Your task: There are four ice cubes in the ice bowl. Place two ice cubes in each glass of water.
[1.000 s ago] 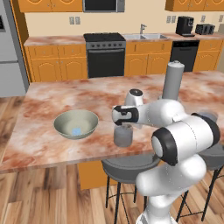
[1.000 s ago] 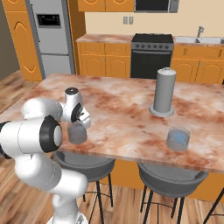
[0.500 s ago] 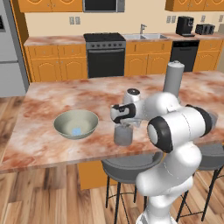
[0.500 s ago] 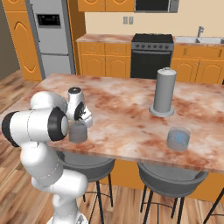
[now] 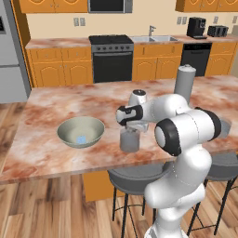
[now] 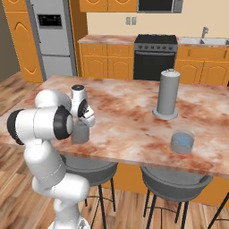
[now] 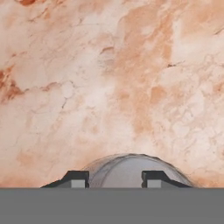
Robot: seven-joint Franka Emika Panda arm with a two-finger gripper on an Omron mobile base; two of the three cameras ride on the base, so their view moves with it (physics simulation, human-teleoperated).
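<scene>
- Gripper (image 7: 113, 177) hangs directly above the near glass (image 5: 129, 138); jaws part-open, gripping nothing.
- Bowl (image 5: 81, 131) sits left of it, an ice cube (image 5: 82, 139) inside.
- Second glass (image 6: 182, 142) stands well apart.

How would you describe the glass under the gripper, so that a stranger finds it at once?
On the marble island counter, look near the front edge, right of the wide grey-green ice bowl. There a short clear glass stands directly below the gripper. The second glass stands far away, past the tall grey cylinder, with no arm above it.
</scene>
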